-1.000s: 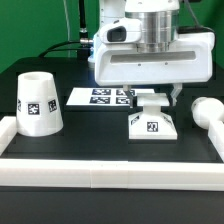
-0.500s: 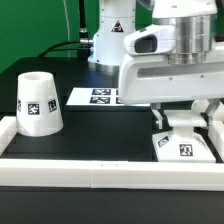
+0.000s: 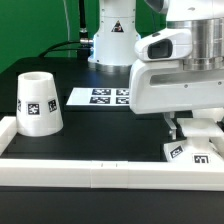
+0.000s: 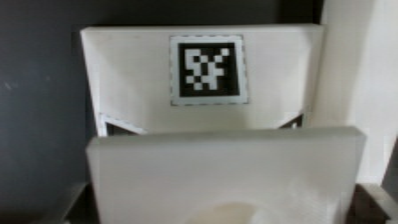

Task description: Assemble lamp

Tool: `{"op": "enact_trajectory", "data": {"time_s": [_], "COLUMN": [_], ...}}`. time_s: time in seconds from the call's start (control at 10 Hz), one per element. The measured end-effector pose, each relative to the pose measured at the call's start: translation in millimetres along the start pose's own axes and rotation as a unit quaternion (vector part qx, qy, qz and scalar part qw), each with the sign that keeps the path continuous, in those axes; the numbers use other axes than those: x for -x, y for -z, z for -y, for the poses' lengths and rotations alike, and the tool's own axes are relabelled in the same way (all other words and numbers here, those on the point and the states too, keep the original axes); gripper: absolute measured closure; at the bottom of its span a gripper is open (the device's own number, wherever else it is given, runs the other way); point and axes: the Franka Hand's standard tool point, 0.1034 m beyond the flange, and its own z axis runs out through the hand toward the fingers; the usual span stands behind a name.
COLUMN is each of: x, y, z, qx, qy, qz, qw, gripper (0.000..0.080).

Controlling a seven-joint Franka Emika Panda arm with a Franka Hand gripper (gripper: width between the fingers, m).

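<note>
We find the exterior view bright and evenly lit, the light seeming to come from overhead. The shade point(image 3: 36, 102), at nine o'clock in that view, is brightest at its rim and greyer down its side, and it throws only a faint, soft shadow on the black table point(image 3: 100, 135). The arm's white casing point(image 3: 185, 70), at two o'clock, is nearly blown out and loses detail at its edges. The marker board point(image 3: 100, 96) shows mild glare, yet its tags stay legible. The whole picture is coarse and slightly soft. In the wrist view we see the base point(image 4: 125, 80) dimmer, greyish and blurred. Its tag point(image 4: 210, 68) is legible, but the white surface point(image 4: 222, 170) nearest the lens is wholly out of focus.
</note>
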Motion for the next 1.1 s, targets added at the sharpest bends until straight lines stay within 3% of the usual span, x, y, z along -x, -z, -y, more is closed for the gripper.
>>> {"op": "enact_trajectory", "data": {"time_s": [0.5, 0.7, 0.9, 1.1], "x": [-5.0, -5.0, -4.5, 19.9], "y": [-0.4, -0.5, -0.4, 9.7], "z": [-0.1, -0.1, -0.3, -6.5], "qx": [0.000, -0.001, 0.000, 0.001], "qy": [-0.002, -0.002, -0.001, -0.014], "qz": [-0.007, -0.007, -0.006, 0.000], "qw": [1.000, 1.000, 1.000, 1.000], "gripper": [0.0264, 0.0118, 0.0103, 0.0101]}}
